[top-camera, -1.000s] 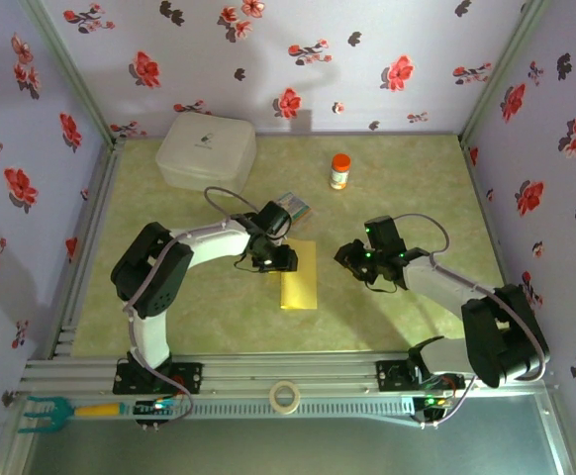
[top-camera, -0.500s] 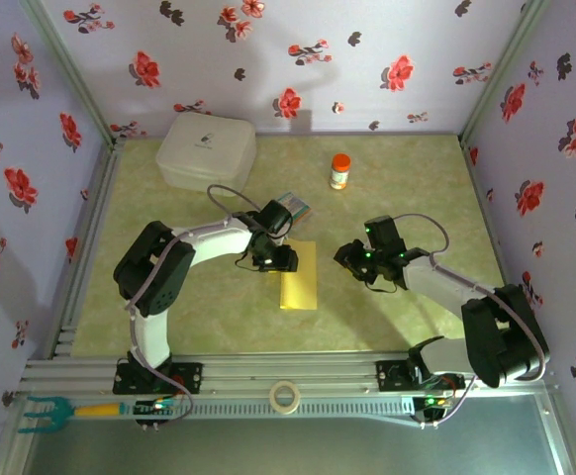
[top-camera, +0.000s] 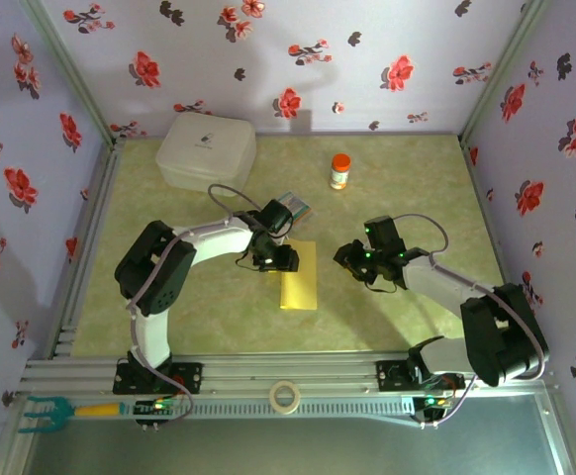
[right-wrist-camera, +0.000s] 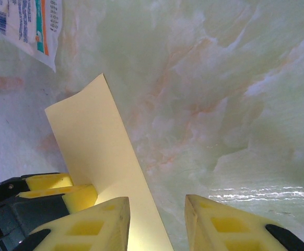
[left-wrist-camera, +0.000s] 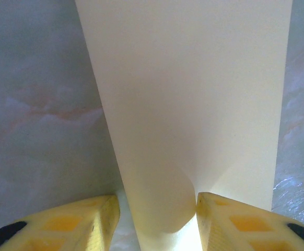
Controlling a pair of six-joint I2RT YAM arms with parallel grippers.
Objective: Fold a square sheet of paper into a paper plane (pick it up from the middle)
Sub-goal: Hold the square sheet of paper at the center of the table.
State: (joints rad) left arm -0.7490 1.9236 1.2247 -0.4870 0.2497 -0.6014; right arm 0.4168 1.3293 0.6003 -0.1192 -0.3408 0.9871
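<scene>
**Folded sheet lies lengthwise at mid-table, left fingers astride its far end**

The square sheet of paper (top-camera: 301, 282), doubled into a strip, lies at mid-table with its long axis running near to far. At its far-left corner the left gripper (left-wrist-camera: 156, 196) stands partly open; the curled fold sits between its pads, touching one and not clamped. The right gripper (right-wrist-camera: 156, 198), partly open and empty, hovers just beside the strip's right edge.
</scene>
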